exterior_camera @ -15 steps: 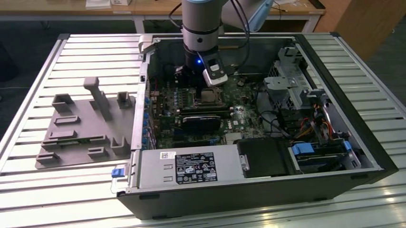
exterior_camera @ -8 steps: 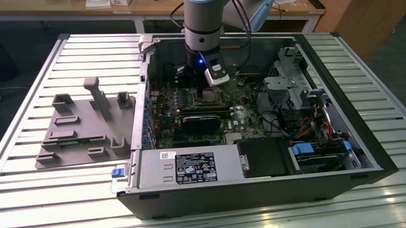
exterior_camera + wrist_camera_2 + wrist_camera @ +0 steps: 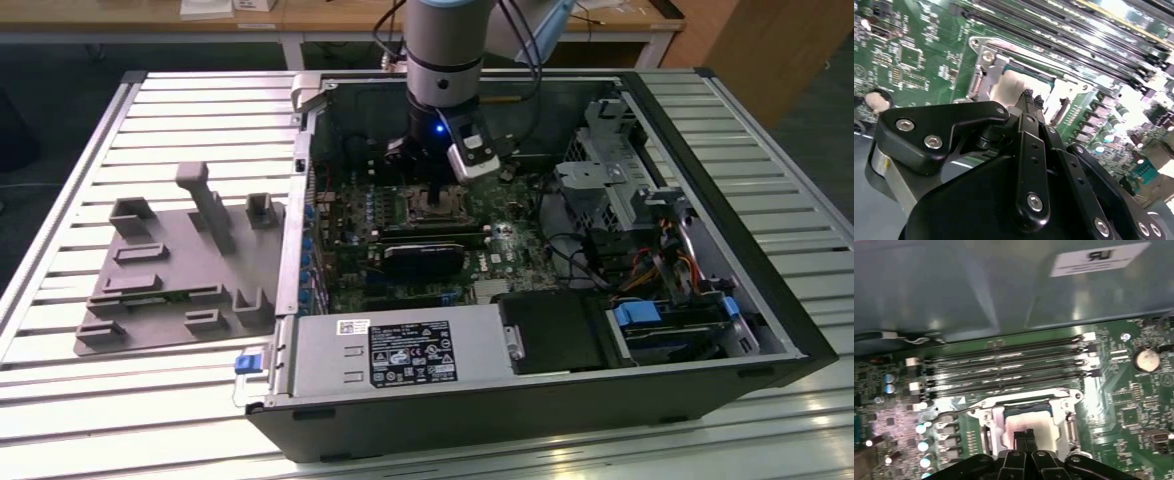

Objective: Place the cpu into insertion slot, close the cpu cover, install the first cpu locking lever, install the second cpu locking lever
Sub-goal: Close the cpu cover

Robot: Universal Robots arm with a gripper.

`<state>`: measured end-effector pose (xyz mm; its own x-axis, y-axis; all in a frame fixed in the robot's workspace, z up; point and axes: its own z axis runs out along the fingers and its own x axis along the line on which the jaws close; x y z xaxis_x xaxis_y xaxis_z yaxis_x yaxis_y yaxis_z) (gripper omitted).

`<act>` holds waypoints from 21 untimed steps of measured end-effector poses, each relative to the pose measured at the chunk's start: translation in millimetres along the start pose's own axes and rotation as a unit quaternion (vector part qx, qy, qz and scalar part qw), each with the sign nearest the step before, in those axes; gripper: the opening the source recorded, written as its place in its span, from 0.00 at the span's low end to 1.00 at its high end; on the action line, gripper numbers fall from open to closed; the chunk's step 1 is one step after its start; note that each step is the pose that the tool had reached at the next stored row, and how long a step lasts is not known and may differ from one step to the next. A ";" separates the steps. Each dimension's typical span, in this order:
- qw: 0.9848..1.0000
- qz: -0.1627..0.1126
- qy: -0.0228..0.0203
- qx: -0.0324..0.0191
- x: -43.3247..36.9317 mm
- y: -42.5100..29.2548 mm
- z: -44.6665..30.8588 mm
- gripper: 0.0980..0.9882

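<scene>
The pincer (image 3: 1024,435), tips shut on nothing, likely to make one thin pushing point, hangs just above the cpu (image 3: 1044,426), which lies in the insertion slot (image 3: 1070,427) with the cpu cover (image 3: 998,417) flat around it.

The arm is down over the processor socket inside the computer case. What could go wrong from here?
1. In the first wrist view the shut fingers sit right over the cpu, inside the cpu cover window. An off-centre push could scrape or tilt the chip.
2. Capacitors and memory slots crowd the socket, so a sideways sweep might clip them.
</scene>
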<state>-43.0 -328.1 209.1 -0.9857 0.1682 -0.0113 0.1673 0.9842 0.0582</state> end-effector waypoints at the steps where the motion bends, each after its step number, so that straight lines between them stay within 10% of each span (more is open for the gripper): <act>1: 1.000 0.000 0.000 0.000 -1.8 0.3 0.0 0.00; 21: 1.000 -0.001 -0.002 0.000 -3.0 2.1 -26.6 0.00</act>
<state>-40.2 -328.1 235.8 -0.9858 0.1671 -0.0150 0.1660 0.9844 0.0587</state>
